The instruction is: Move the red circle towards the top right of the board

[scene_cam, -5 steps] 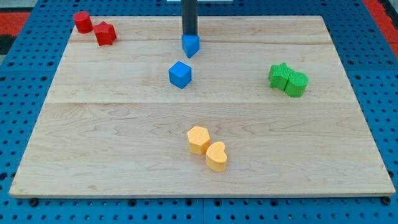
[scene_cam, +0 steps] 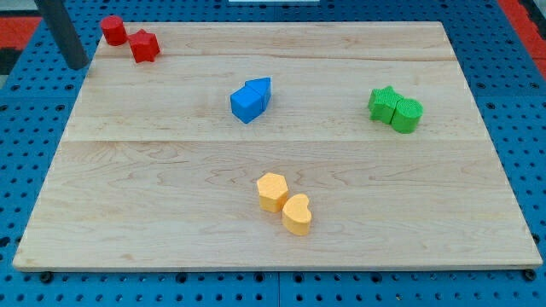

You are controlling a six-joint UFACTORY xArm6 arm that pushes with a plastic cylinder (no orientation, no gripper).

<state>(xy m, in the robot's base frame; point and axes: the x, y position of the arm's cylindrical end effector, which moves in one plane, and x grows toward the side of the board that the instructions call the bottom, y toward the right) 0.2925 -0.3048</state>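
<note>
The red circle is a short red cylinder at the board's top left corner. A red star-like block sits just to its lower right, close beside it. My tip is at the board's left edge, to the lower left of the red circle and apart from it. The rod rises from there to the view's top left.
Two blue blocks touch each other near the upper middle. A green star and a green rounded block sit together at the right. A yellow hexagon and a yellow heart sit together at the lower middle. The wooden board lies on blue pegboard.
My tip has moved from the top middle, behind the upper blue block, to the board's left edge. The upper blue block now rests against the lower blue block.
</note>
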